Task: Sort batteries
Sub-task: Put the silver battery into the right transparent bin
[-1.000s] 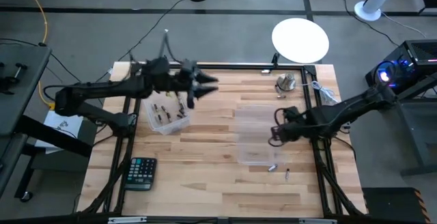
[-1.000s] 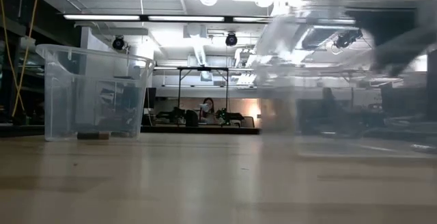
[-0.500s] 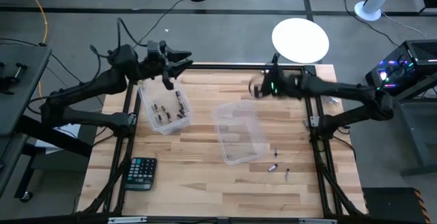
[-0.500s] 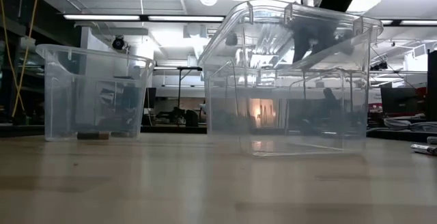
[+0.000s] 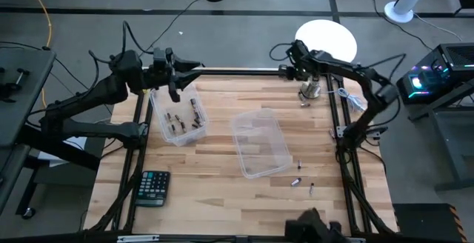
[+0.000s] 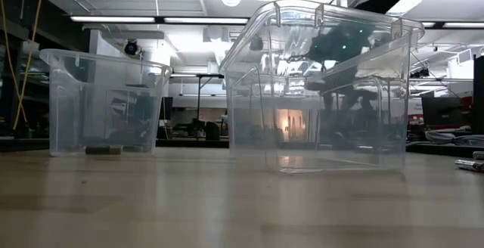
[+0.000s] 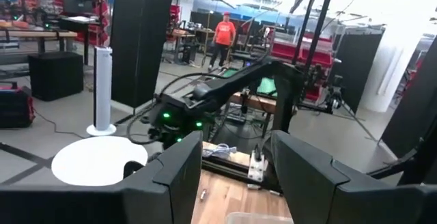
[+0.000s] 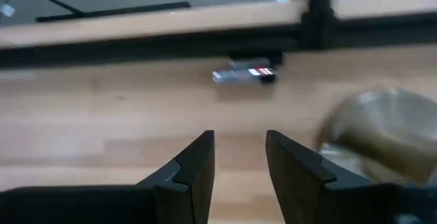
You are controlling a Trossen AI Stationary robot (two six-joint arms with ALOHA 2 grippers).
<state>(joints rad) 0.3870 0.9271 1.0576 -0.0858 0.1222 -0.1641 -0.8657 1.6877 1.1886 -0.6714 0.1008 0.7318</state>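
Observation:
Two clear plastic bins stand on the wooden table. The left bin [image 5: 178, 117] holds several small batteries; the middle bin [image 5: 259, 143] stands askew. Three loose batteries [image 5: 296, 182] lie near the middle bin's near right corner. Another battery [image 8: 244, 75] lies by the far frame rail. My left gripper [image 5: 178, 80] hangs open and level above the left bin's far end, nothing between its fingers [image 7: 177, 176]. My right gripper [image 5: 287, 69] is open at the table's far edge, slanting down over bare wood short of that battery, beside a silver knob [image 5: 309, 91].
A black calculator [image 5: 153, 187] lies at the near left. A white round disc [image 5: 326, 43] sits beyond the far edge. Black frame rails [image 5: 244, 71] border the table. In the low view both bins [image 6: 325, 89] [image 6: 102, 104] stand on their bases. A person stands far back [image 7: 224, 33].
My right gripper has swung from beside the middle bin's right side to the far edge near the silver knob. The middle bin has slid a little leftward and turned askew, then stayed still. My left gripper has drawn back toward the table's left and risen.

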